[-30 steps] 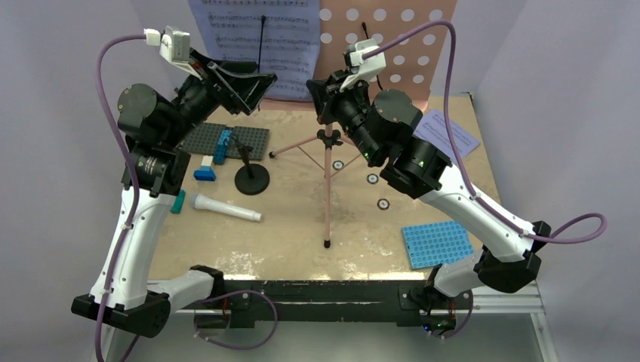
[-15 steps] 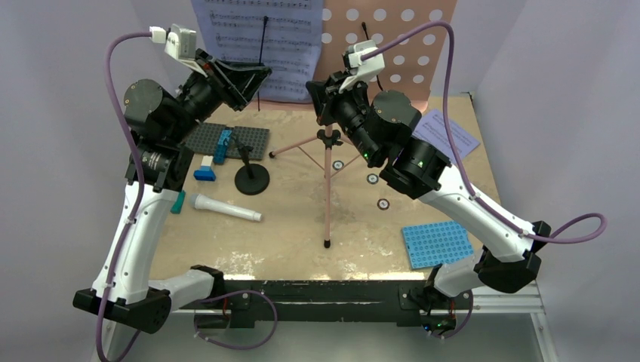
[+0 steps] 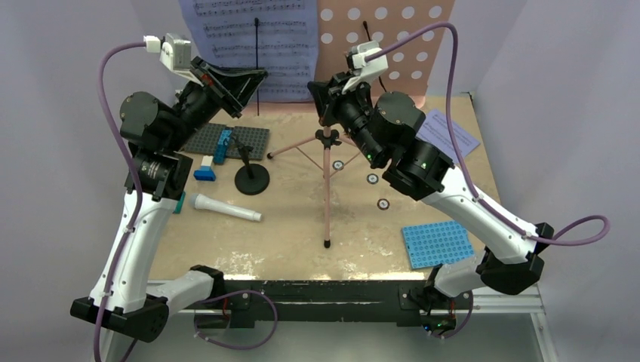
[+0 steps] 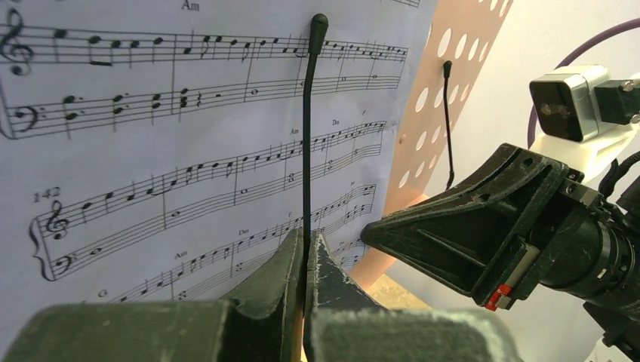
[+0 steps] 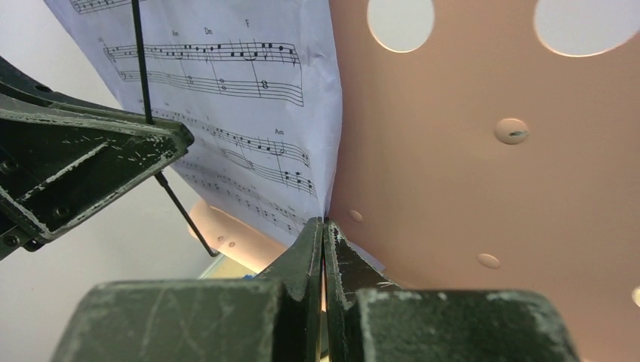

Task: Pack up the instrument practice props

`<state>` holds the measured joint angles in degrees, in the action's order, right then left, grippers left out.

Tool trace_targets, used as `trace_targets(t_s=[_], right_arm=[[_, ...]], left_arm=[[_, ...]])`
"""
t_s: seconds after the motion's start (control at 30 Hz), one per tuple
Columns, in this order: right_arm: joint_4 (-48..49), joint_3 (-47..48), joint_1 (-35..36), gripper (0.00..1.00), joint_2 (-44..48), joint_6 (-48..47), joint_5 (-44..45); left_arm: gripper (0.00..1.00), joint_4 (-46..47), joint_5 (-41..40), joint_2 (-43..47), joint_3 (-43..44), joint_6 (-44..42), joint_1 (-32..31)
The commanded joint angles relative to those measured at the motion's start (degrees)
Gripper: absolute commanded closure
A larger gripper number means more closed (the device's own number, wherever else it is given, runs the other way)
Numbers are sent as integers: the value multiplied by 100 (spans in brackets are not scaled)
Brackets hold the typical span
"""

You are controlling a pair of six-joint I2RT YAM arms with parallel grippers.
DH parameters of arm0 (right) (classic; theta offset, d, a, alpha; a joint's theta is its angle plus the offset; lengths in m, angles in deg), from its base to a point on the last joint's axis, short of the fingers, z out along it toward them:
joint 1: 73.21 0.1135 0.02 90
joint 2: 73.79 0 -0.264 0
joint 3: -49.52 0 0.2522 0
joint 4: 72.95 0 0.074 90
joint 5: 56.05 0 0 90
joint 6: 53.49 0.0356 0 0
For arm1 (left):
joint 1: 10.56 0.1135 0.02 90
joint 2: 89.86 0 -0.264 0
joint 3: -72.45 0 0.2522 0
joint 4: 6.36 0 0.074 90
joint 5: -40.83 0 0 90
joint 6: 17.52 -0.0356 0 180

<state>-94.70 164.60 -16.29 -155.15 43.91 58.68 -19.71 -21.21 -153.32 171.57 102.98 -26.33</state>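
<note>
Clamping, no longer agape, left gripper (image 4: 306, 240) pinches black holder wire (image 4: 306, 136); right gripper (image 5: 323, 225) clenched at lavender page (image 5: 226, 90).

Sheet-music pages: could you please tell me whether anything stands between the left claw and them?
Yes. A thin black retaining wire stands upright in front of the sheet-music pages, and the left claw is shut on that wire.

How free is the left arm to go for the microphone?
Probably not yet: the left gripper is shut on the black wire against the sheet. The microphone itself lies uncovered on that arm's side, so after letting go the way looks clear.
</note>
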Motion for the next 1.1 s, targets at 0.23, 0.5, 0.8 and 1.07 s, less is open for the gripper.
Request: trace_targets(t_s=[0.23, 0.5, 0.8, 1.07], right_arm=[[42, -136, -14, 100, 566, 27, 42], [-194, -773, -13, 100, 1502, 78, -121], [-643, -1478, -15, 100, 2891, -137, 255], [-845, -1855, -10, 100, 3793, -439, 827]], left_arm=[[100, 781, -170, 433, -129, 67, -23], [100, 826, -300, 599, -274, -9, -23], [100, 1036, -350, 661, -384, 128, -23], [100, 941, -549, 551, -406, 197, -23]])
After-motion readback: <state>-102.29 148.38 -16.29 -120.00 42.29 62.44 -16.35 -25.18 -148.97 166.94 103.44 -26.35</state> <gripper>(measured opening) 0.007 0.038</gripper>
